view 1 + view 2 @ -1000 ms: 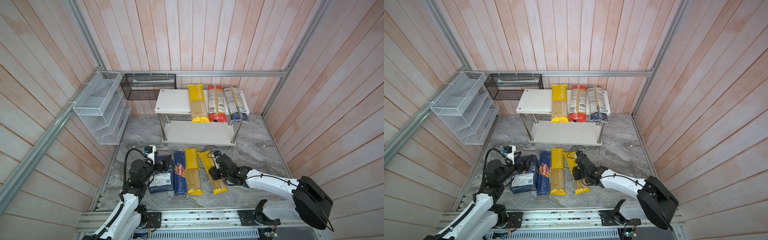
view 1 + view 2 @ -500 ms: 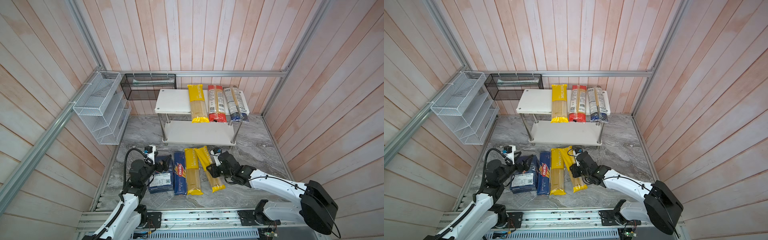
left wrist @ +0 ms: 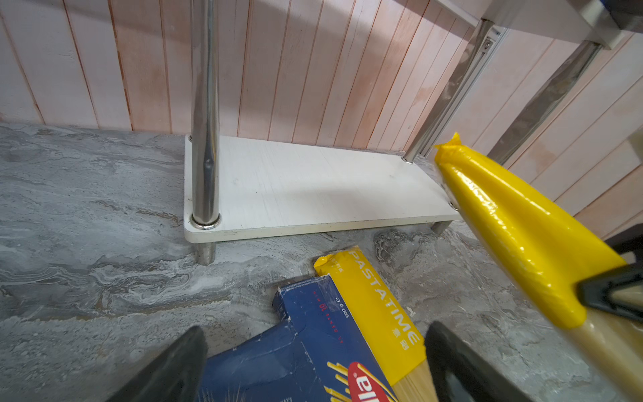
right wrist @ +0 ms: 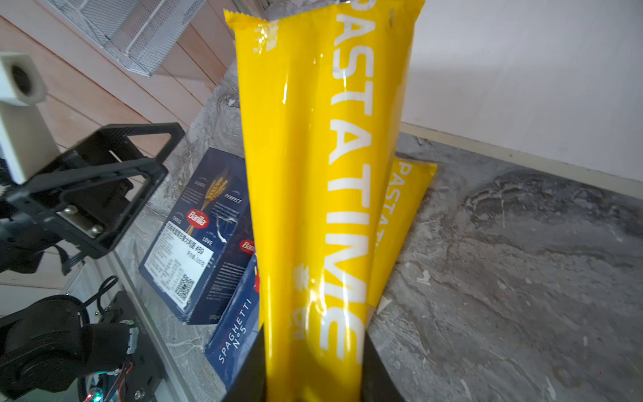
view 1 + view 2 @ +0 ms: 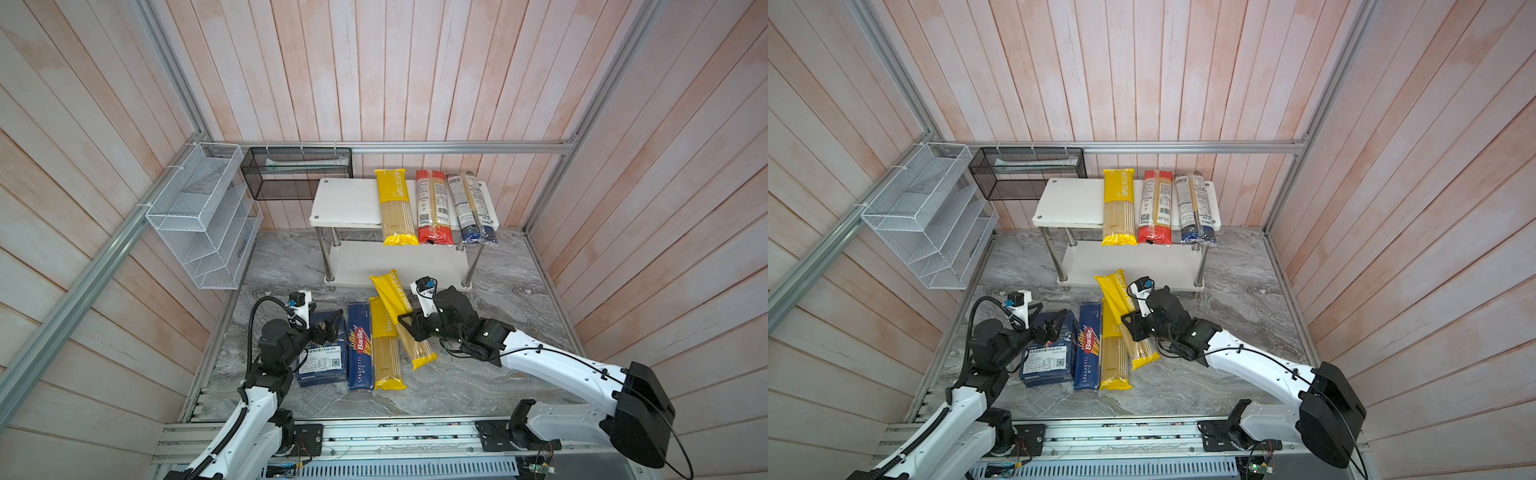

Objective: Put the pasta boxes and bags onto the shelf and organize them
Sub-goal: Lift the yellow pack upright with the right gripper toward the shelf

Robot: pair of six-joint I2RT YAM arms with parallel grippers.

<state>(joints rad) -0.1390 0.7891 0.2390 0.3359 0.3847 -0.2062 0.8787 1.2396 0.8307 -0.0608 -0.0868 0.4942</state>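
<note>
My right gripper [image 5: 409,328] [image 4: 315,351] is shut on a yellow PASTATIME bag [image 5: 390,297] [image 4: 323,174]. The bag is tilted, its far end raised toward the shelf [image 5: 345,203]. Another yellow bag [image 5: 386,353], the narrow Barilla spaghetti box [image 5: 359,353] and the wide Barilla box [image 5: 324,361] lie side by side on the floor. My left gripper [image 5: 328,326] [image 3: 313,362] hovers open over the wide box. On the shelf's top board lie a yellow bag [image 5: 395,208], a red-ended bag [image 5: 432,208] and a blue-ended bag [image 5: 471,208]. The lower board [image 3: 313,188] is bare.
A white wire-mesh rack [image 5: 203,216] hangs on the left wall. A black mesh basket [image 5: 297,172] hangs on the back wall beside the shelf. Chrome legs [image 3: 205,139] stand at the shelf's corners. Wooden walls close in the grey marble floor [image 5: 519,311].
My right gripper has closed on the yellow bag and lifted it off the floor, swinging its far end toward the shelf. The left arm has stayed still.
</note>
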